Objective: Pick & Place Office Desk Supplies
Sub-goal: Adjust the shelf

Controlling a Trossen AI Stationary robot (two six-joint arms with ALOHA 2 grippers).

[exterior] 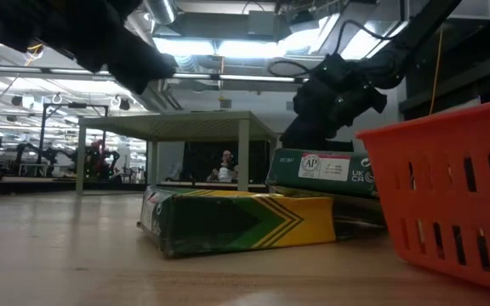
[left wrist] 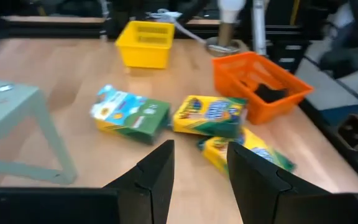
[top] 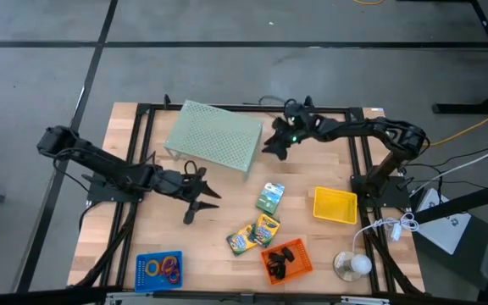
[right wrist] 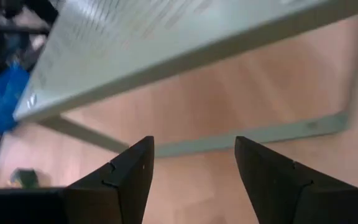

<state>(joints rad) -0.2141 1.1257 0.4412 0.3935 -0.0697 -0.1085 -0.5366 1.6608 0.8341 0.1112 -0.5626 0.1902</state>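
- Here, the left gripper [top: 200, 202] sits at about 8 o'clock from the middle of the bench [top: 227, 191], its fingers [left wrist: 157, 177] parted and holding nothing, with bare wood showing in the gap between them.
- Ahead of it, toward 3 o'clock, lie three crayon boxes [top: 261, 222]: one alone [top: 270, 196] nearer the middle, and two [top: 255, 233] touching each other just beyond, toward 5 o'clock.
- In the left wrist view the same boxes [left wrist: 210, 116] lie with one of the pair propped on the other, just past the fingertips but apart from them.
- The right gripper [top: 276, 144] hovers at about 12 o'clock, just beside the right end of the pale green mesh riser [top: 214, 134]; its fingers [right wrist: 126, 177] stand wide and empty, pointing in under the riser's top.
- An orange basket [top: 287, 259] at 5 o'clock holds small black clips [top: 280, 264]; it is close to the paired boxes.
- A yellow basket [top: 335, 205] sits at 3 o'clock, well apart from both grippers.
- A blue tray [top: 158, 269] at 7 o'clock holds the purple, orange and yellow rings [top: 169, 266].
- A white lamp [top: 354, 264] stands at the 4 o'clock corner.
- In the low view a person [exterior: 225, 165] shows far off in the room, under the riser.
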